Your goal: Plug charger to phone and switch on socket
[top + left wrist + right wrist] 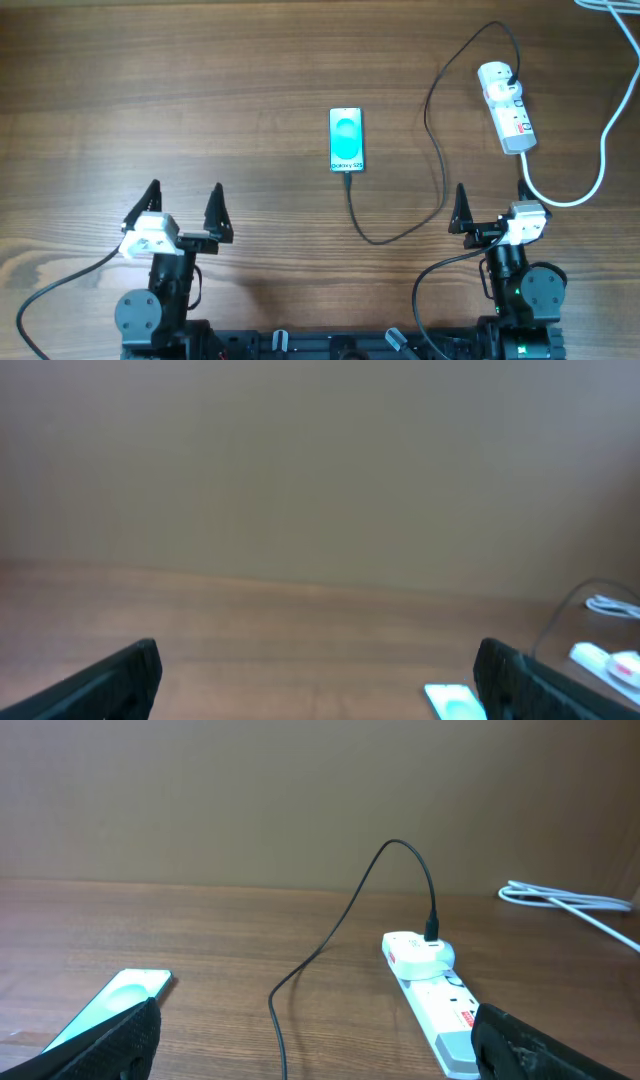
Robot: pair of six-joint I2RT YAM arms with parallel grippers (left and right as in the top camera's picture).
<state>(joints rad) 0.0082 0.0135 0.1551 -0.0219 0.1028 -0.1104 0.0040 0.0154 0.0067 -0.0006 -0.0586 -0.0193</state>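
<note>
- Firstly, left gripper (185, 190): black two-finger claw, spread fully wide, empty, touching nothing.
- Left arm: moving slowly at near-left edge of brown wood-grain table (200, 80), fingers pointing away across the tabletop, wrist view level with it.
- Right gripper (491, 195): matching black claw, likewise fully wide and empty.
- Right arm: parked at near-right edge, fingers pointing towards far side, well short of socket.
- Flat rectangular phone with teal-cyan screen (346, 140): lying mid-table, between the arms and farther out.
- Thin black charger cable (442, 180): tip meeting phone's near short edge, whether seated cannot be told; other end in white adapter (497, 80).
- White elongated power strip with red switches (510, 120): far right, adapter on its far end; thick white cord (600, 160) trailing to the right.
</note>
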